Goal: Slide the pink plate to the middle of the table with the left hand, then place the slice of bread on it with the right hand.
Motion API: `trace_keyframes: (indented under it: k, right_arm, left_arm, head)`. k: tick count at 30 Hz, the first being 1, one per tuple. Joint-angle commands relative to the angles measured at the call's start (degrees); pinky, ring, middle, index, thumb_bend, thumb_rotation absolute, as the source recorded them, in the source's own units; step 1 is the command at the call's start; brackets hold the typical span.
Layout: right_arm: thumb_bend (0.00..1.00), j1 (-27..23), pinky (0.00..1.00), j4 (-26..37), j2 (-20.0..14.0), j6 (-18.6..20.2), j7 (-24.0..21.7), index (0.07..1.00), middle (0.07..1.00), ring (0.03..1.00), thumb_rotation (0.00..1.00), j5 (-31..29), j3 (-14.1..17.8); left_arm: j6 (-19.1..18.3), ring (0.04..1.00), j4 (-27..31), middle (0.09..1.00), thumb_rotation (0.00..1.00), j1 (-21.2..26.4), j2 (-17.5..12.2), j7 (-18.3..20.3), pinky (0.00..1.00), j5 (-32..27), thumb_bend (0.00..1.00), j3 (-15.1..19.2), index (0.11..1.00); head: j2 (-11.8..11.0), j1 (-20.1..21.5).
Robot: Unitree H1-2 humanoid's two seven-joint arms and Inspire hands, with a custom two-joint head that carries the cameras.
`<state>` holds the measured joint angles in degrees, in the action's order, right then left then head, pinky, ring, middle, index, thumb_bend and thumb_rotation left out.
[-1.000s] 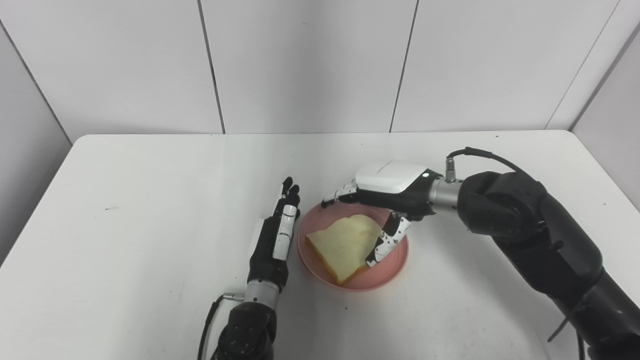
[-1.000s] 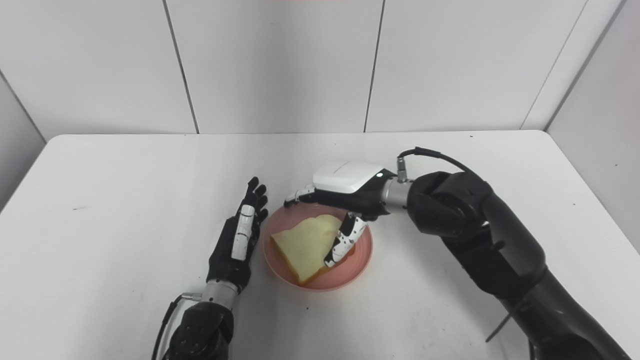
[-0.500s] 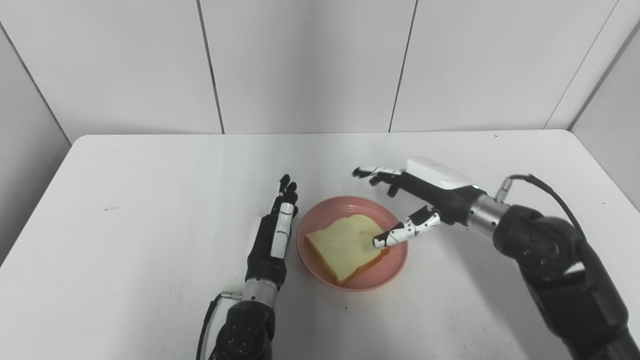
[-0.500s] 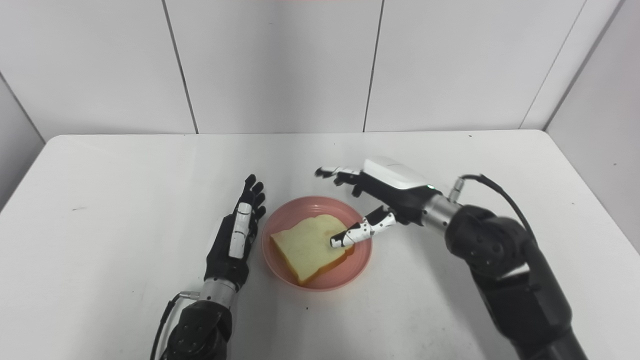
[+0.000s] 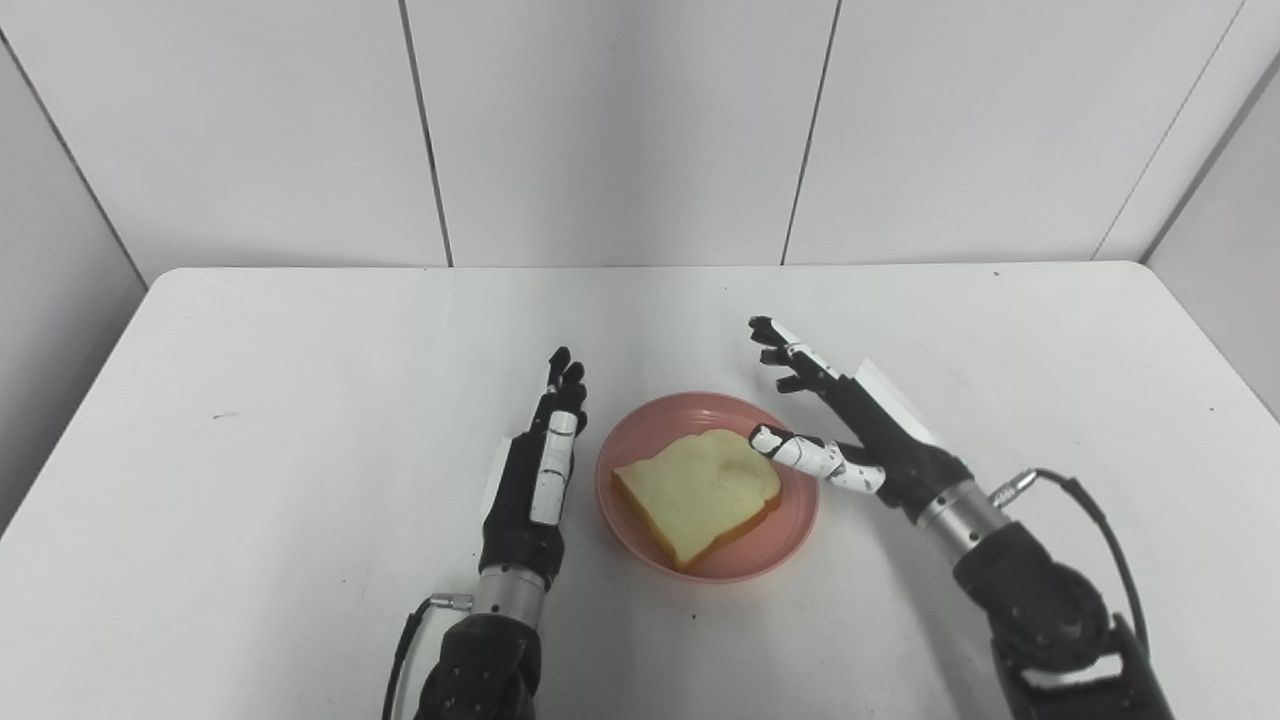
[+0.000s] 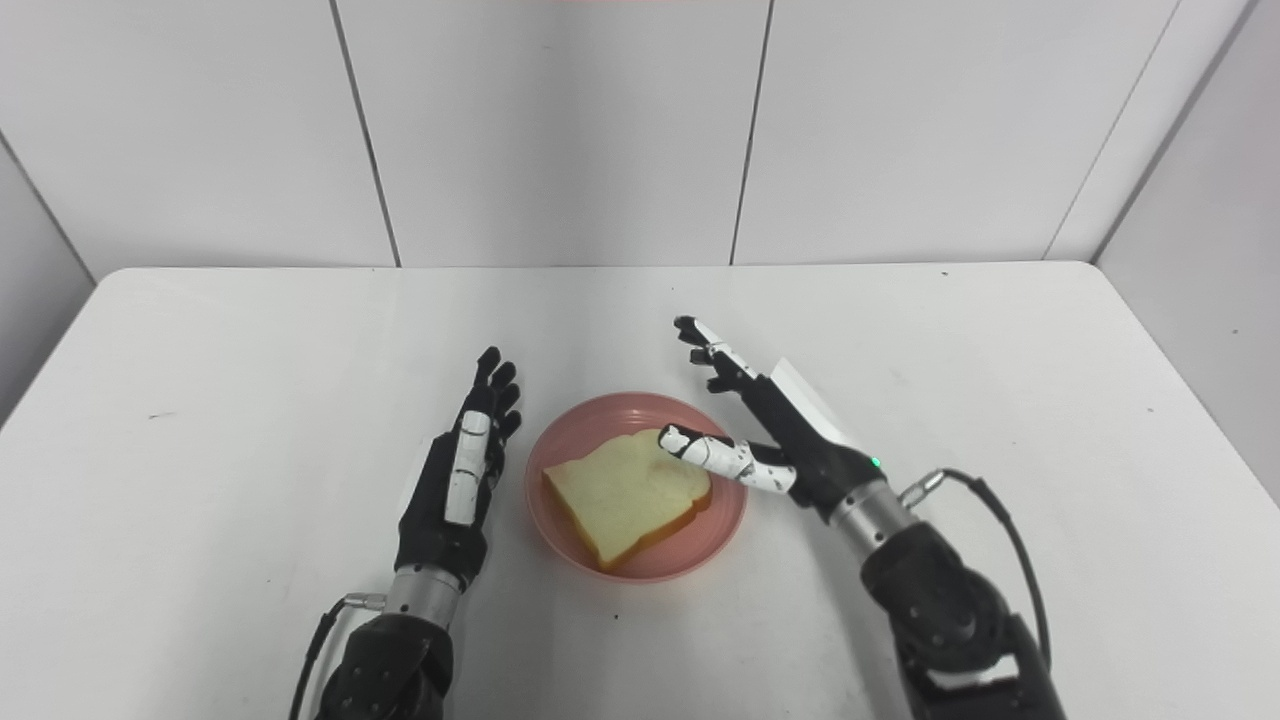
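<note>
The pink plate (image 5: 785,530) sits near the middle of the white table, with the slice of bread (image 5: 697,490) lying flat in it. My left hand (image 5: 533,470) stands open just left of the plate's rim, fingers straight and pointing away, holding nothing. My right hand (image 5: 850,430) is open at the plate's right edge, fingers spread and raised; its thumb reaches over the rim near the bread's far right corner. Whether the thumb touches the bread I cannot tell.
The white table (image 5: 300,350) runs wide to both sides. Grey panel walls (image 5: 620,120) close off the back and both sides. A cable (image 5: 1090,510) loops off my right wrist.
My right hand has let go of the bread, drawn back to the right and turned from palm-down over the plate to fingers spread and raised. The left hand slid left slightly. Bread and plate stayed put.
</note>
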<state>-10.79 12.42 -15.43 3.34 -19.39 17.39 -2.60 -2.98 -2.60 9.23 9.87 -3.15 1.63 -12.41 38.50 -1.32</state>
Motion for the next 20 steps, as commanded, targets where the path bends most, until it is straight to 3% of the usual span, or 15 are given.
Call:
trace_keyframes:
  k: [1, 8, 16, 20]
  right_arm:
    - [0.6, -0.9, 0.92, 1.3, 0.6, 0.5, 2.0, 0.994, 0.982, 0.971, 0.99, -2.5, 1.1]
    - [0.66, 1.1, 1.0, -0.5, 3.6, 1.1, 2.5, 1.0, 1.0, 1.0, 1.0, -9.4, 1.9]
    - [0.77, 1.5, 1.0, -3.9, 7.6, -3.8, 7.1, 1.0, 1.0, 1.0, 1.0, -14.3, 3.3]
    - [0.76, 1.8, 1.0, -5.0, 9.4, -6.5, 10.3, 1.0, 1.0, 1.0, 1.0, -14.2, 3.9]
  left_arm:
    - [0.6, 1.0, 2.4, 1.0, 1.0, 0.7, 1.1, 0.7, 1.0, 0.6, 0.75, -0.4, 0.987]
    - [0.4, 1.0, 2.6, 0.999, 1.0, 0.4, 1.0, 0.8, 1.0, 0.6, 0.75, 0.0, 0.98]
    - [0.6, 1.0, 2.5, 1.0, 1.0, 0.1, 0.5, 1.7, 1.0, 0.2, 0.74, 0.2, 0.985]
    - [0.2, 1.0, 2.8, 1.0, 1.0, 0.0, 0.3, 2.6, 1.0, -0.5, 0.75, 0.5, 0.987]
  head:
    - [-0.1, 0.0]
    - [0.0, 0.6]
    - [-0.1, 1.2]
    - [0.0, 1.4]
